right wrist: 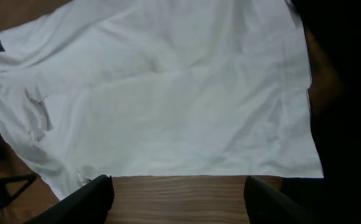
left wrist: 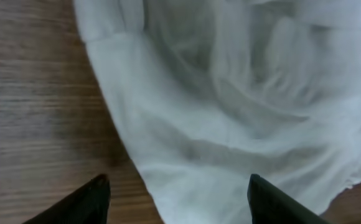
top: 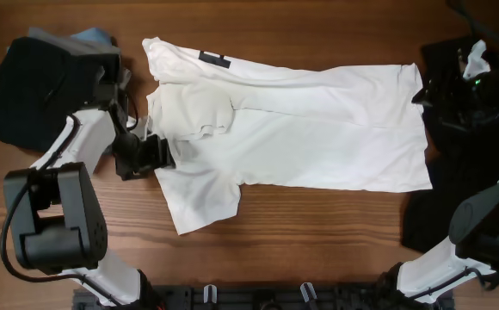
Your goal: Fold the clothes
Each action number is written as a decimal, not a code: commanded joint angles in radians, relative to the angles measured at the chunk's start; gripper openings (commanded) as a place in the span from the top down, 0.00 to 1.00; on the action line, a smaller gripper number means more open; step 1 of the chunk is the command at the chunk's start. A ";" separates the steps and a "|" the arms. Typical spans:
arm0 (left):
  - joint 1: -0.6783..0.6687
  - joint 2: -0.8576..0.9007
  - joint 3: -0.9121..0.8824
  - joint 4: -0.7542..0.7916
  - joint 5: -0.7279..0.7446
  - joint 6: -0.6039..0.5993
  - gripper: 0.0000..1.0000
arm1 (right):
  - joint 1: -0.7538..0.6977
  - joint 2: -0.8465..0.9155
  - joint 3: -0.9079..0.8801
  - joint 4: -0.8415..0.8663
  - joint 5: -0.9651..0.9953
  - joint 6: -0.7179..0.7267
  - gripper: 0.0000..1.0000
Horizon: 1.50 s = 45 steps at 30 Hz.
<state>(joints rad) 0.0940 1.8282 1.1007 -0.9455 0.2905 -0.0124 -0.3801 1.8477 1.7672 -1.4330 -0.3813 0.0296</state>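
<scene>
White T-shirt (top: 318, 129) lies flat lengthwise across the wooden table (top: 318, 245), collar end left, hem right. A black label (top: 213, 58) sits at the neck, toward the far edge. Far sleeve (top: 194, 112) is folded in over the body; near sleeve (top: 202, 202) lies out toward the near edge. Left gripper (top: 150, 155) is at the shirt's left edge, between the two sleeves. Its wrist view shows its fingers (left wrist: 96, 199) spread wide, with white fabric below and between them and nothing pinched. The right arm reaches over the black garment (top: 443, 207), which lies along the table's right side and meets the hem. The right gripper (right wrist: 177, 202) has its fingers apart, bare wood between them and the shirt beyond, and holds nothing. A dark heap (top: 21, 90) sits at the far left corner, apart from the shirt.
</scene>
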 commanded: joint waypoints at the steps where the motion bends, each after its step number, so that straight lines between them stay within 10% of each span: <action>1: -0.031 -0.006 -0.063 0.074 0.031 -0.029 0.40 | 0.001 0.011 -0.064 0.038 -0.005 0.027 0.28; 7: -0.033 -0.008 -0.130 0.097 -0.049 -0.083 0.96 | 0.001 0.011 -0.094 0.082 0.000 0.051 0.28; 15: 0.226 -0.110 -0.079 -0.074 -0.124 -0.205 0.96 | 0.002 0.011 -0.396 0.232 0.026 0.158 0.30; 25: 0.235 -0.136 -0.079 -0.095 -0.124 -0.204 0.96 | 0.003 -0.005 -0.621 0.349 0.010 0.121 0.41; 28: 0.235 -0.149 -0.074 -0.132 -0.043 -0.150 0.64 | 0.003 -0.091 -0.619 0.369 -0.053 0.119 0.40; 32: 0.235 -0.227 -0.056 -0.221 -0.021 -0.149 0.45 | 0.003 -0.263 -0.620 0.321 -0.061 0.146 0.27; 41: 0.164 -0.229 -0.279 -0.039 -0.019 -0.237 0.37 | 0.003 -0.267 -0.725 0.375 -0.058 0.237 0.23; 45: 0.154 -0.227 -0.327 0.014 -0.018 -0.293 0.49 | 0.003 -0.267 -0.727 0.401 -0.057 0.243 0.23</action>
<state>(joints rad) 0.2604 1.6028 0.7979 -0.9596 0.2607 -0.2447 -0.3801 1.5776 1.0412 -1.0531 -0.4229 0.2539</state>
